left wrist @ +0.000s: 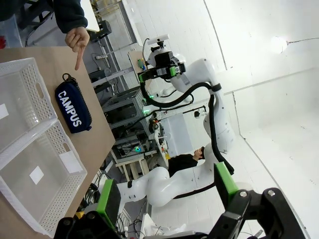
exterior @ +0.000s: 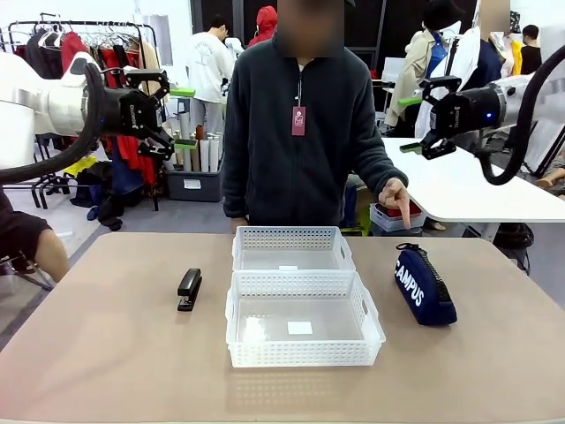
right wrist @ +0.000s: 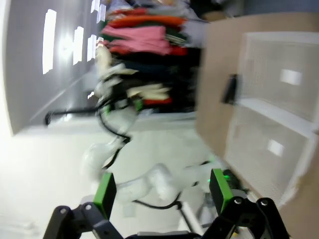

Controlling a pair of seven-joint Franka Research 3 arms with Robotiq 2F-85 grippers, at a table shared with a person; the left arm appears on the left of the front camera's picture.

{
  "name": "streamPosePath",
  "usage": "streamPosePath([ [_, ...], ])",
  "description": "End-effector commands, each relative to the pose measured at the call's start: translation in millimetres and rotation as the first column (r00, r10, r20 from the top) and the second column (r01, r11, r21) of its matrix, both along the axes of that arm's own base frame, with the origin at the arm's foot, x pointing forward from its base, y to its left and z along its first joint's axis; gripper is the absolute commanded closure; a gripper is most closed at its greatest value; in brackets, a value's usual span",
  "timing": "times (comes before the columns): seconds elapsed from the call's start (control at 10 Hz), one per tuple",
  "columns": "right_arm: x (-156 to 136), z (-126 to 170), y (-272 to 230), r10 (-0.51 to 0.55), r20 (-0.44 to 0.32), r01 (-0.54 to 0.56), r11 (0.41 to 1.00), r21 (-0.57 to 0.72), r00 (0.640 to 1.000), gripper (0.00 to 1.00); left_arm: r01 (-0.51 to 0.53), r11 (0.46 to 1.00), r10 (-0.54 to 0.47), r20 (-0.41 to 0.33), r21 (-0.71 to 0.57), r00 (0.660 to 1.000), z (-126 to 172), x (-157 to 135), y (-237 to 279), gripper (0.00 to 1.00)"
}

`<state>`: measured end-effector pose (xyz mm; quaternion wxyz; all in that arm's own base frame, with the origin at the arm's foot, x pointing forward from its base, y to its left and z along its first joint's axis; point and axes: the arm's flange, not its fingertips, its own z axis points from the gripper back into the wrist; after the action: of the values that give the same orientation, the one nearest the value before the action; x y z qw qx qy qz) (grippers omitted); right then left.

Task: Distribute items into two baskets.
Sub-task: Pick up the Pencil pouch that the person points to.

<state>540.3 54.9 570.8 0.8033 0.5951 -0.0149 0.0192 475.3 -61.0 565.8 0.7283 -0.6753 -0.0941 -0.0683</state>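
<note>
2 baskets (exterior: 296, 283) sit mid-table (exterior: 106, 353), stapler (exterior: 189, 289) toward its left edge, pouch (exterior: 425, 284) toward its right; left gripper (exterior: 168, 115) and right gripper (exterior: 415, 121) hang spread, empty.

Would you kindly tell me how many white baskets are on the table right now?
2. The near basket sits centrally on the robot's side; the far basket lies right behind it, toward the person. None appears hidden.

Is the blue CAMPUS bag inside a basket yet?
Out. The pouch lies on the table, to the right of the near basket and the far basket.
</note>
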Motion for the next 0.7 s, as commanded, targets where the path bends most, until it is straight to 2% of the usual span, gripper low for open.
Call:
streamPosePath([
  [0.0, -2, 14, 18, -0.088, -0.041, 0.072, 0.953, -0.295, 0.995, 0.0, -0.007, 1.0, 0.007, 0.003, 0.001, 1.0, 2, -2, 1, 0.0],
  [0.1, 1, 16, 21, -0.127, -0.008, 0.111, 0.896, -0.43, 0.992, 0.0, -0.007, 1.0, 0.007, 0.003, 0.001, 1.0, 2, -2, 1, 0.0],
  [0.3, 6, 0, 29, -0.216, -0.013, 0.157, 0.749, -0.644, 0.976, 0.0, -0.007, 1.0, 0.007, 0.003, 0.001, 1.0, 2, -2, 1, 0.0],
  [0.5, 17, -29, 36, -0.257, 0.003, 0.148, 0.548, -0.823, 0.966, 0.0, -0.007, 1.0, 0.007, 0.003, 0.001, 1.0, 2, -2, 1, 0.0],
  [0.6, 20, -40, 37, -0.257, 0.046, 0.161, 0.445, -0.881, 0.965, 0.0, -0.007, 1.0, 0.007, 0.003, 0.001, 1.0, 2, -2, 1, 0.0],
])
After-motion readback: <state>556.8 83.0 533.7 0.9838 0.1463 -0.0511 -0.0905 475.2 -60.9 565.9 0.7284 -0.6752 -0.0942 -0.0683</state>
